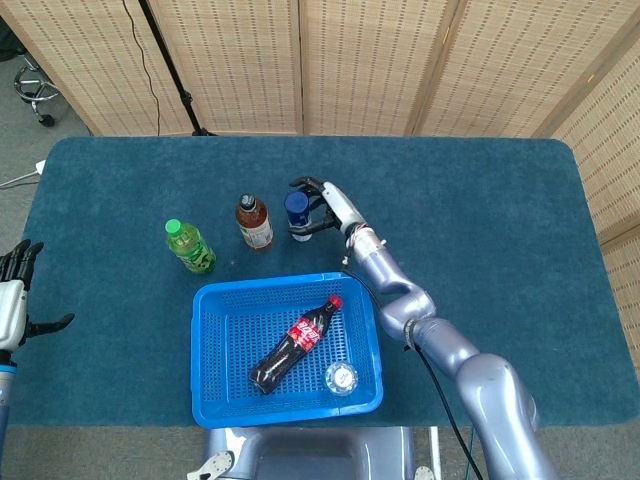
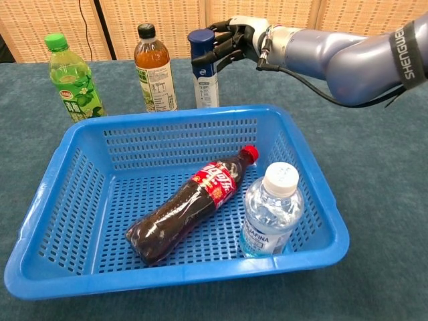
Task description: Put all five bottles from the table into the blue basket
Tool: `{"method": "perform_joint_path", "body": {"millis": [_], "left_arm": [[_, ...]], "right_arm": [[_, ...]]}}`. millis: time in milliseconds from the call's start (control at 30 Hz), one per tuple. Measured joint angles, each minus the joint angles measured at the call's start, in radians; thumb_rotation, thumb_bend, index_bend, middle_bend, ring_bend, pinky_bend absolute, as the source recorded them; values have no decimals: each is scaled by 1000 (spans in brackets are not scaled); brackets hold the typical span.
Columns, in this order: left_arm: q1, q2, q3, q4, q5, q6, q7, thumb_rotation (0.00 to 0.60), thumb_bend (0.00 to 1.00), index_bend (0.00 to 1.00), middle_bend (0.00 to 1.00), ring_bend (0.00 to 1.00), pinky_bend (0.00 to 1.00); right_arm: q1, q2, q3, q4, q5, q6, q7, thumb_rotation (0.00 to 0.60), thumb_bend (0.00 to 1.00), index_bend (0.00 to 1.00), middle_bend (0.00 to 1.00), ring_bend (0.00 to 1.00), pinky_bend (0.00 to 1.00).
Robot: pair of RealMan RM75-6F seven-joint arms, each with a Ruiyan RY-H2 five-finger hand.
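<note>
A white bottle with a dark blue cap (image 1: 297, 214) (image 2: 204, 80) stands behind the blue basket (image 1: 203, 340) (image 2: 319, 194). My right hand (image 1: 323, 204) (image 2: 231, 39) wraps its fingers and thumb around this bottle's upper part from the right. A brown tea bottle (image 1: 254, 222) (image 2: 155, 70) and a green bottle (image 1: 190, 247) (image 2: 73, 80) stand to its left. In the basket a cola bottle (image 1: 295, 345) (image 2: 190, 210) lies on its side and a clear water bottle (image 1: 341, 378) (image 2: 271, 210) stands upright. My left hand (image 1: 12, 300) hangs with fingers apart at the table's left edge, holding nothing.
The dark blue table (image 1: 480, 220) stretches wide to the right of my right arm. Wicker screens (image 1: 350, 60) stand behind the far edge. A black stand pole (image 1: 165, 60) leans at the back left.
</note>
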Motion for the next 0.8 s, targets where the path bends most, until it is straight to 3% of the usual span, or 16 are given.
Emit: {"method": "perform_joint_path", "body": {"millis": [100,167,333,533,800], "left_arm": [[-1,0,0,0,-1,-2,1,600,0,0,0,0,0],[-2,0,1,-1,0,-3,2,600,0,0,0,0,0],[-3,-2,5,-3,6,-4,5,600,0,0,0,0,0],[0,2,11,-9,24,-2,-3,600,0,0,0,0,0],[7,11,22,-15,59,2,-26,600,0,0,0,0,0]], "right_arm": [[1,-19,6,41,10,14,-14,600,295,517,604,597,691],[0,-31,10,61,17,31,-28,600,342,536,615,627,757],[-12,-29,11,66,22,63,-50,600,363,543,615,644,800],[-38,33,15,0,24,118,-74,600,375,547,615,644,800],[-101,181,26,-217,19,219,-134,600,380,549,615,644,800]]}}
